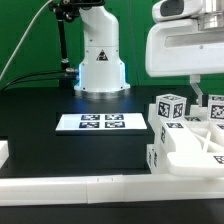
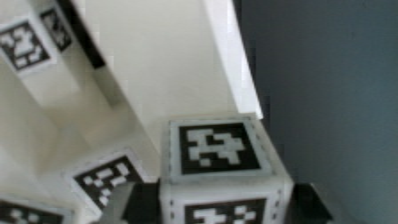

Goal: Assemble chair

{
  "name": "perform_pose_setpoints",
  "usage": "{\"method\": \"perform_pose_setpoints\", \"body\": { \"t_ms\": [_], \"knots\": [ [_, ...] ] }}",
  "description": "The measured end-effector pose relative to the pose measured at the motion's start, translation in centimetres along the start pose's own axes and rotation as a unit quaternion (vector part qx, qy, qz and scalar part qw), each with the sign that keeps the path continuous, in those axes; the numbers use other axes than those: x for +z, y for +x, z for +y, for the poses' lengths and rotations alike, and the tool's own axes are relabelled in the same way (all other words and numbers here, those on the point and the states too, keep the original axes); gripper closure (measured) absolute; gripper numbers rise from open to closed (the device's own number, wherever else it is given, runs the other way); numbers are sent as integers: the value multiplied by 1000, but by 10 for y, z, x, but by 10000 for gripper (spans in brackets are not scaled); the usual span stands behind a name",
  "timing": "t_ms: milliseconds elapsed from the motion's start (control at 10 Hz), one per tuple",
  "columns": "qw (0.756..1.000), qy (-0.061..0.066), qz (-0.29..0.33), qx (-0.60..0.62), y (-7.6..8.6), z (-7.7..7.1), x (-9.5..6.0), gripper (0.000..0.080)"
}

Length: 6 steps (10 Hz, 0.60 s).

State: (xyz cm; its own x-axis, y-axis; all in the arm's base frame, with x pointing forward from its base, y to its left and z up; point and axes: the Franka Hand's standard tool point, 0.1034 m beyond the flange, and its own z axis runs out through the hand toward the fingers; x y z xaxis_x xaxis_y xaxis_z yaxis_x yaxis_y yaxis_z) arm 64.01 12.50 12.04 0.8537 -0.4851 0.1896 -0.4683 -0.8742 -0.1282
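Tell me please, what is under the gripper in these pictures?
Under the gripper stand the white chair parts, blocky pieces with black-and-white tags, crowded beside the low white rim wall. The table beneath them is covered, and the wrist view shows tagged blocks close up beside the dark table.

Arm folded over, wrist low at the exterior view's right.
White base (image 1: 100, 62) upright at the back — tool (image 1: 203, 92) pointing straight down, two dark fingertips (image 1: 193, 92) visible, fingers partly open.
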Motion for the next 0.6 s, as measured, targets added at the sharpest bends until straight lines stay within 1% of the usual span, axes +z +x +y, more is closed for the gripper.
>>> {"method": "perform_pose_setpoints", "body": {
  "t_ms": [200, 300, 400, 500, 600],
  "knots": [
    [995, 5, -8, 103, 3, 5, 0, 517],
    [992, 7, -11, 127, 4, 6, 0, 517],
    [982, 14, -17, 186, 6, 7, -1, 517],
    [980, 8, -26, 199, 7, 7, -3, 517],
    [983, 8, -25, 183, 7, 7, -2, 517]
  ]
}}
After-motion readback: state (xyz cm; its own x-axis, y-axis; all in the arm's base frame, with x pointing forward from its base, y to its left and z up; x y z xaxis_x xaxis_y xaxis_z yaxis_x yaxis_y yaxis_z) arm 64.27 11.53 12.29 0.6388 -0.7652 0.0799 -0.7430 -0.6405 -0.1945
